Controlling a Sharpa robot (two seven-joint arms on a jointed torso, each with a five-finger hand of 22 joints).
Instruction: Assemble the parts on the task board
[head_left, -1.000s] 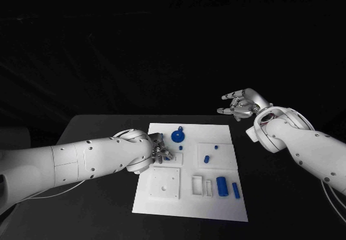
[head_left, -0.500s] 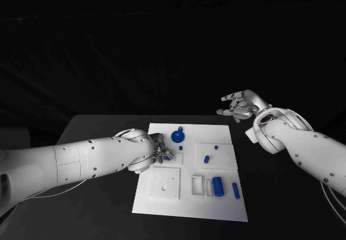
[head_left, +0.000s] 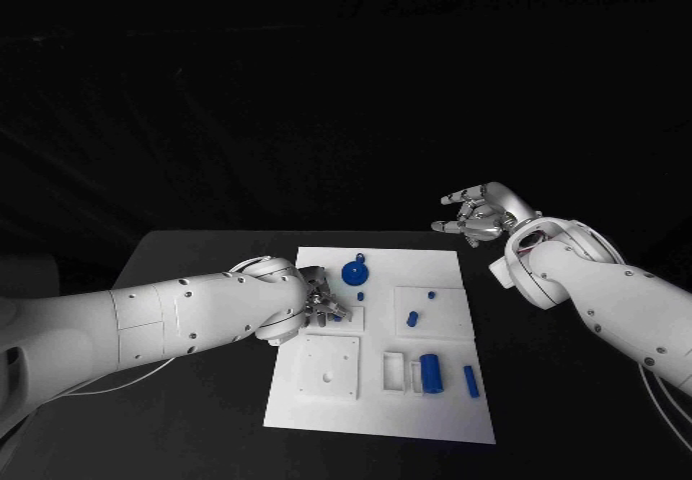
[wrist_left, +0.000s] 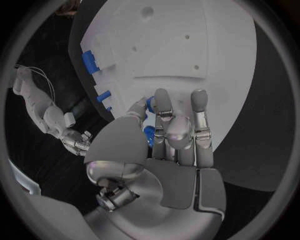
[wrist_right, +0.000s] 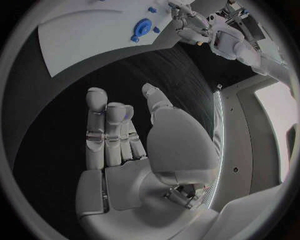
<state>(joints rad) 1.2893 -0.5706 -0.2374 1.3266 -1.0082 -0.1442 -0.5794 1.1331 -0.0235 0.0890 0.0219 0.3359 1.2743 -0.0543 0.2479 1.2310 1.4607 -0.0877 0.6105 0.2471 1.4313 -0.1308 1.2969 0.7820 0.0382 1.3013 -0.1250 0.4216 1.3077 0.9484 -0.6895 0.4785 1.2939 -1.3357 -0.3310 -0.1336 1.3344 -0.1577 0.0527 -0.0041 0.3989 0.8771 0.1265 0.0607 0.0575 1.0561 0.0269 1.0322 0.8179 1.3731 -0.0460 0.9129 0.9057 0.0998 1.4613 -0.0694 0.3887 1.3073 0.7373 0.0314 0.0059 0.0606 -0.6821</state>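
Observation:
The white task board lies mid-table with several blue parts on it: a round gear, a small peg, a short piece, a thick cylinder and a thin bar. My left hand is low over the board's left side, by a small square recess. In the left wrist view my left hand pinches a small blue part between thumb and fingers. My right hand hangs raised beyond the board's far right corner, fingers apart, holding nothing; its palm faces dark table.
A raised square plate with holes and two narrow slots occupy the board's near half. Black table surrounds the board on all sides. The right wrist view shows the gear and my left hand far off.
The thick blue cylinder has shifted slightly left toward the slots. My right hand has drifted a little. The left hand stays at the same spot on the board.

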